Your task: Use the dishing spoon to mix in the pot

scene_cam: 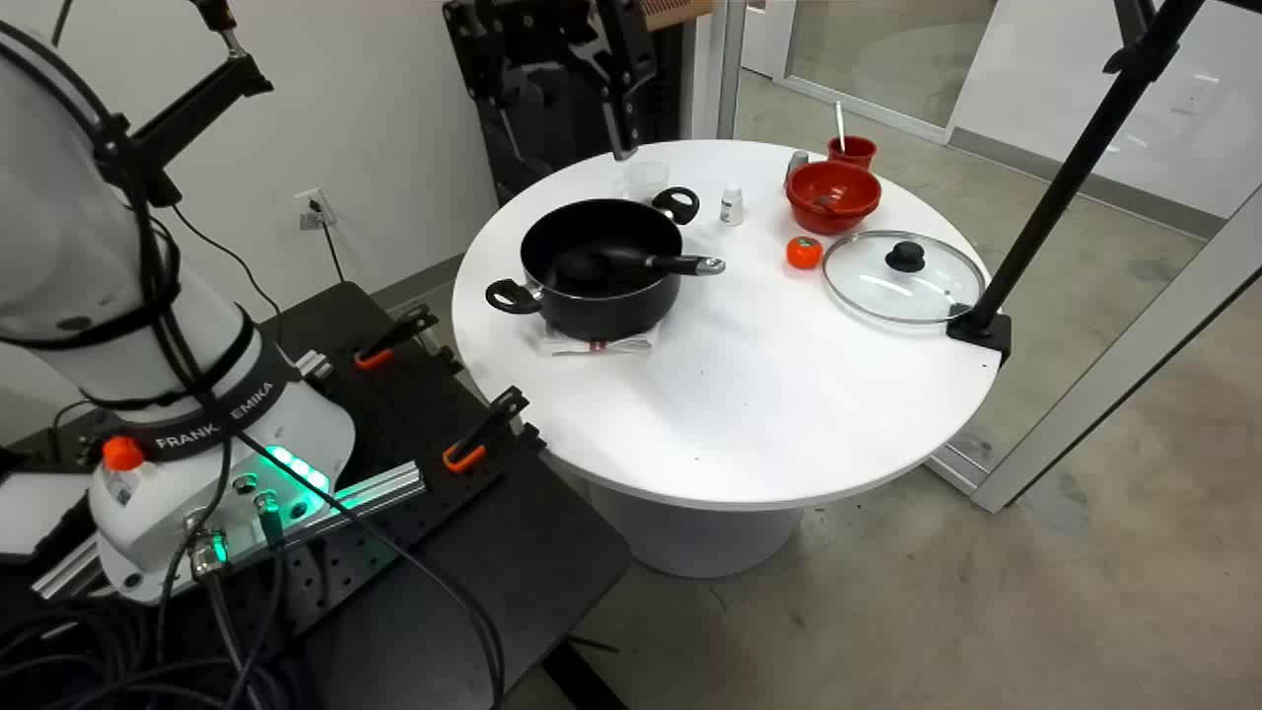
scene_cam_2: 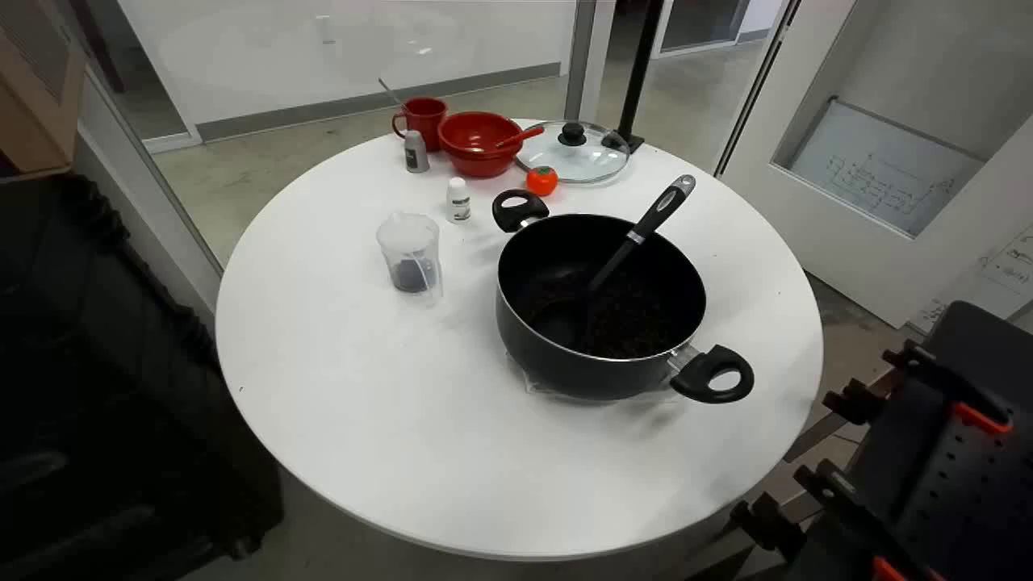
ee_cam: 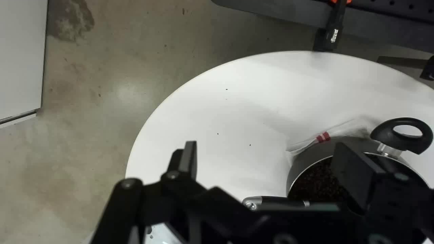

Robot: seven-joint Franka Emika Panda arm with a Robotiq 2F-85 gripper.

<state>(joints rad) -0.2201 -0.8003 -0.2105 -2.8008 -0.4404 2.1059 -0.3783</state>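
The pot [scene_cam: 596, 318] is black, round and deep with two side handles. It stands on the white table and also shows in an exterior view [scene_cam_2: 581, 375], with dark grainy contents. The dishing spoon [scene_cam: 685, 264] leans in it, head inside and black handle with grey tip sticking out over the rim; its handle also shows in an exterior view [scene_cam_2: 663, 206] and in the wrist view [ee_cam: 281, 200], partly hidden by the gripper. My gripper [scene_cam: 567, 138] is open and empty, raised above the table. In the wrist view its fingers [ee_cam: 266, 152] are wide apart, touching nothing.
A red bowl [scene_cam_2: 482, 161], red mug [scene_cam_2: 425, 121], glass lid [scene_cam_2: 575, 161], tomato [scene_cam_2: 541, 181], white bottle [scene_cam_2: 458, 202], grey shaker [scene_cam_2: 416, 153] and clear measuring cup [scene_cam_2: 409, 254] stand around the pot. A black post [scene_cam: 1075, 168] is clamped at the table edge. A plastic packet [scene_cam: 601, 345] lies under the pot.
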